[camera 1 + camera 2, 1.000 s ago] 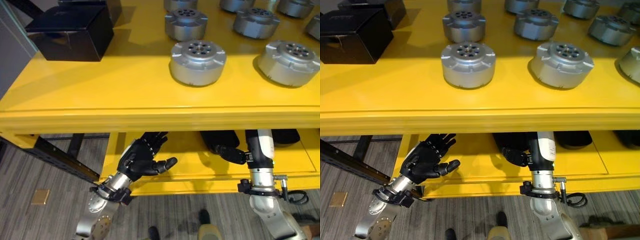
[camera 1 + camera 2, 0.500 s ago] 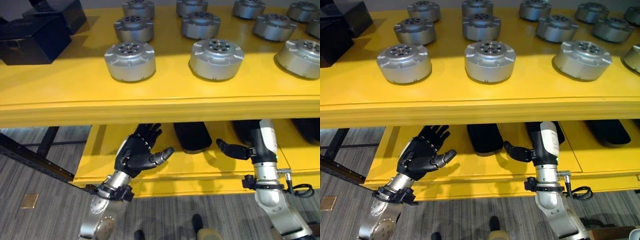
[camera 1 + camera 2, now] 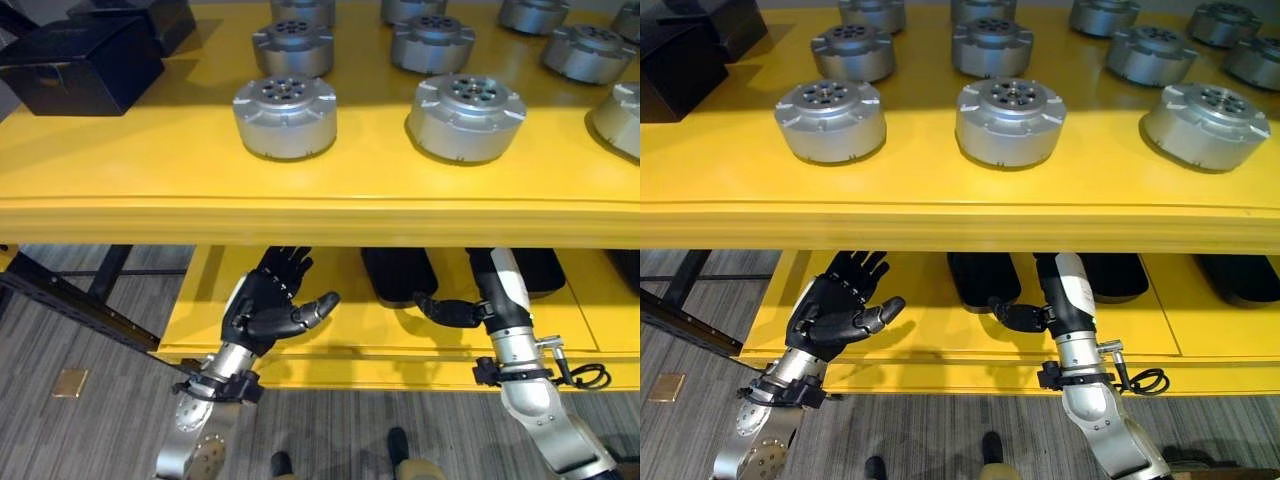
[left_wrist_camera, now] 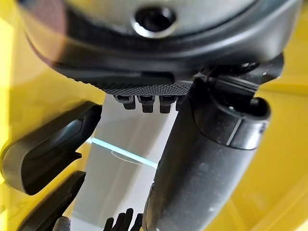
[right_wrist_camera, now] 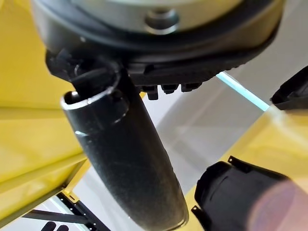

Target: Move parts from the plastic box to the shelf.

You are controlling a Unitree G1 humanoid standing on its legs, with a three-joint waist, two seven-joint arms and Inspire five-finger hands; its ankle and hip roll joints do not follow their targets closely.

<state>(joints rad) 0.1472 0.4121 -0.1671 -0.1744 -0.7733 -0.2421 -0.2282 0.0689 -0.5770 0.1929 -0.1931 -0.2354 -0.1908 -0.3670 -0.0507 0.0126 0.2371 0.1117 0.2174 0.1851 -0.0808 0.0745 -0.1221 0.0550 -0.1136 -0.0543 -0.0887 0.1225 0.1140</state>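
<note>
Several round silver metal parts, such as the nearest part (image 3: 285, 115) and its neighbour (image 3: 465, 115), stand in rows on the yellow upper shelf (image 3: 150, 170). My left hand (image 3: 262, 310) hangs open just below that shelf's front edge, over the lower shelf (image 3: 340, 345), palm facing inward and holding nothing. My right hand (image 3: 450, 311) reaches under the upper shelf with its thumb (image 5: 130, 159) stretched out sideways. Its fingers point straight away in the right wrist view, with nothing in them. The left thumb (image 4: 202, 159) is also straight.
Black boxes (image 3: 85, 65) sit at the upper shelf's far left. Dark flat objects (image 3: 398, 272) (image 3: 1245, 280) lie on the lower shelf near my right hand. A black frame bar (image 3: 80, 305) runs along the left over grey floor.
The view has shifted between frames, so the camera moved. Both hands keep nearly the same pose below the upper shelf; the right thumb sits a little closer to the dark object.
</note>
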